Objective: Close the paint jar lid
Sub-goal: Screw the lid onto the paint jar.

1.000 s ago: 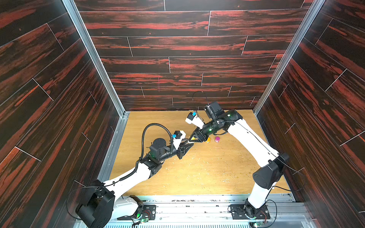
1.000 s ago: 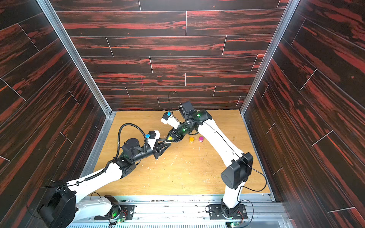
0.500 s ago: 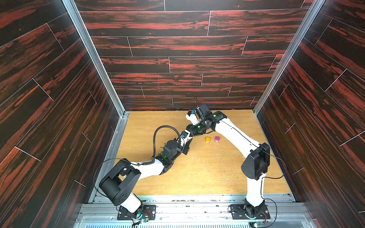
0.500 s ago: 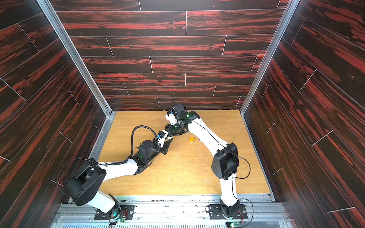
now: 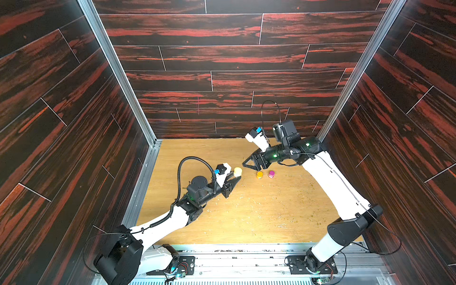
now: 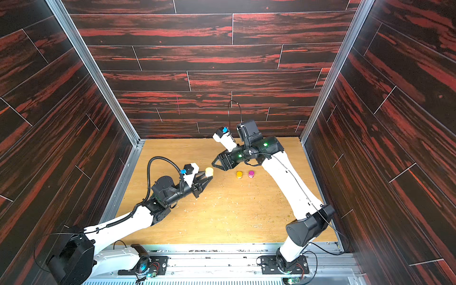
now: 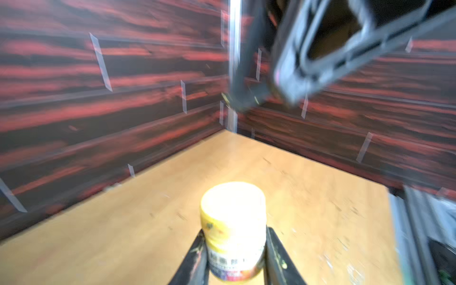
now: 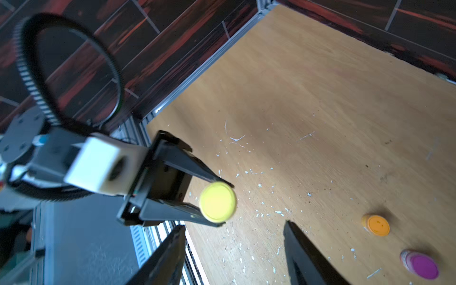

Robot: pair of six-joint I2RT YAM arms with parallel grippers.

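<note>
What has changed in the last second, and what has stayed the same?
The right fingers opened, let go of the yellow jar and drew back to the right. The left fingers stay shut on that jar; the orange jar and magenta jar sit unmoved.

The left arm (image 5: 160, 225) reaches low and forward from its base with a bent elbow. It ends in the left claw (image 5: 235, 177), held nearly level. Its two fingers (image 7: 197, 254) are closed on the lower part of a small yellow jar (image 7: 233, 222), and the capped end stands clear beyond the tips. The right arm (image 5: 333, 187) rises from its base and folds over at the elbow. The right claw (image 5: 250, 167) points toward the left claw, near its tips but apart from them. Its jaws stand open with nothing between them.
</note>
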